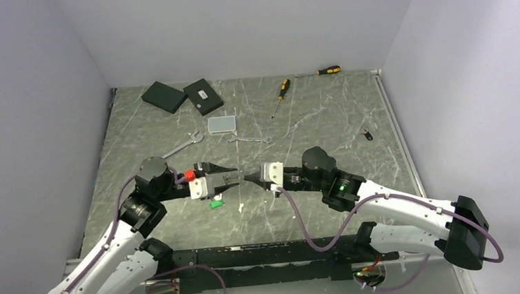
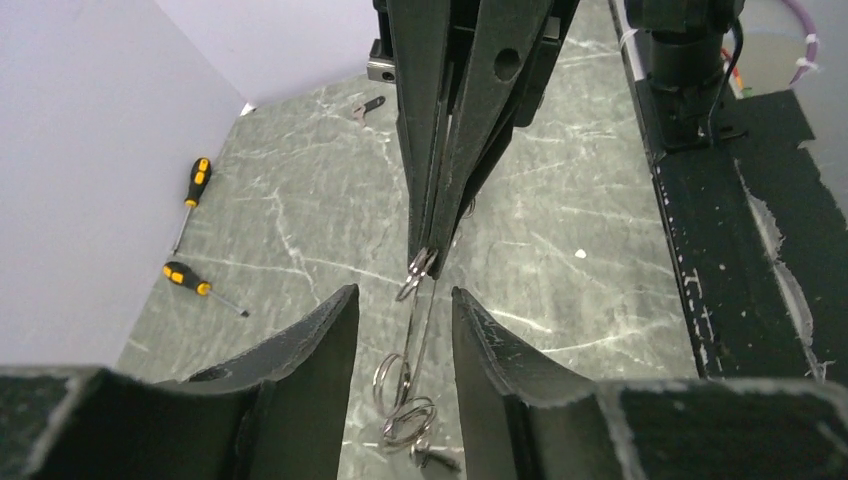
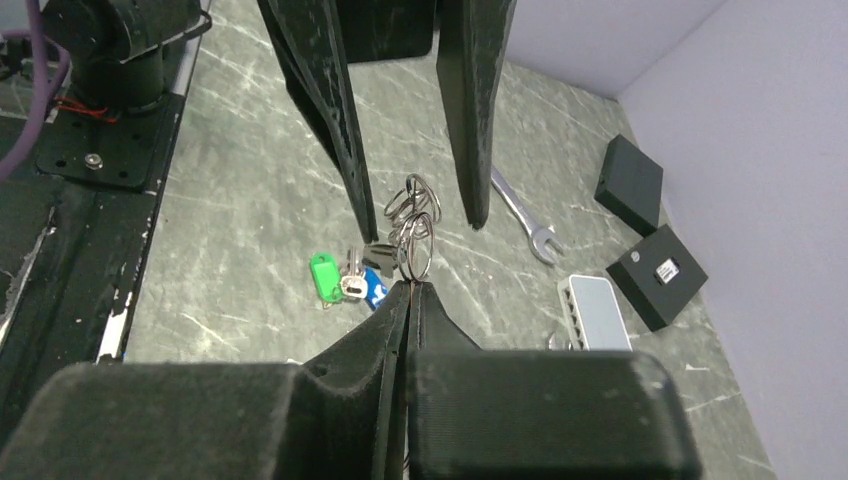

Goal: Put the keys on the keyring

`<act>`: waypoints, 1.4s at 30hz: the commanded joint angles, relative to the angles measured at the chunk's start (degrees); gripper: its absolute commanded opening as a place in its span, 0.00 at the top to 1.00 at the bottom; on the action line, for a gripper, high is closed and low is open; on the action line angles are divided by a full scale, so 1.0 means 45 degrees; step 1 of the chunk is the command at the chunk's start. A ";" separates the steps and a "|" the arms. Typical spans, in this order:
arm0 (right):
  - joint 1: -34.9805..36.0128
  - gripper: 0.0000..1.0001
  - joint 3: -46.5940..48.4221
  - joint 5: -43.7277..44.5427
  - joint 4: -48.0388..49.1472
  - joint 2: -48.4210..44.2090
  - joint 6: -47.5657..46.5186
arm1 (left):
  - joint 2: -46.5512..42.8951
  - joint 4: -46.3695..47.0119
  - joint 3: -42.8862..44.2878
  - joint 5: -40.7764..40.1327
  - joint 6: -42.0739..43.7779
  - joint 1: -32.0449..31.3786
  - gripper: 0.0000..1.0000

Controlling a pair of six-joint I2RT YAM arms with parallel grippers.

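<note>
The keyring (image 2: 428, 320) is a thin silver wire loop, seen edge-on between the two grippers, with small split rings (image 3: 412, 215) bunched on it. My right gripper (image 3: 410, 287) is shut on the keyring's near edge; it also shows in the top view (image 1: 248, 179). My left gripper (image 2: 400, 320) is open, one finger on each side of the loop, not touching it, and shows in the top view (image 1: 234, 177). Keys with a green tag (image 3: 325, 275), a blue tag (image 3: 372, 291) and a black head (image 3: 379, 255) sit below the rings. I cannot tell whether they hang or lie.
A lone black-headed key (image 1: 368, 136) lies far right. Two spanners (image 1: 182, 145) (image 1: 250, 139), a clear box (image 1: 221, 124), two black boxes (image 1: 164, 96) (image 1: 203, 96) and two screwdrivers (image 1: 280, 94) (image 1: 326, 70) lie behind. A white scrap (image 1: 241, 207) lies near the green tag (image 1: 215, 204).
</note>
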 commanded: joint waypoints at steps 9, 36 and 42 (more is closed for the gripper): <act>0.0039 1.00 0.1037 0.0897 -0.0738 0.0630 -0.0183 | 0.1128 -0.6879 0.3503 0.0475 0.4701 -0.0040 0.59; 0.0118 1.00 0.1297 0.0945 -0.1548 0.0792 -0.0544 | 0.3283 -0.6302 0.3839 -0.0227 0.5445 -0.1267 0.80; 0.0137 1.00 0.1318 0.0802 -0.1653 0.0761 -0.0581 | 0.3268 -0.6444 0.3833 -0.0937 0.5836 -0.1536 0.83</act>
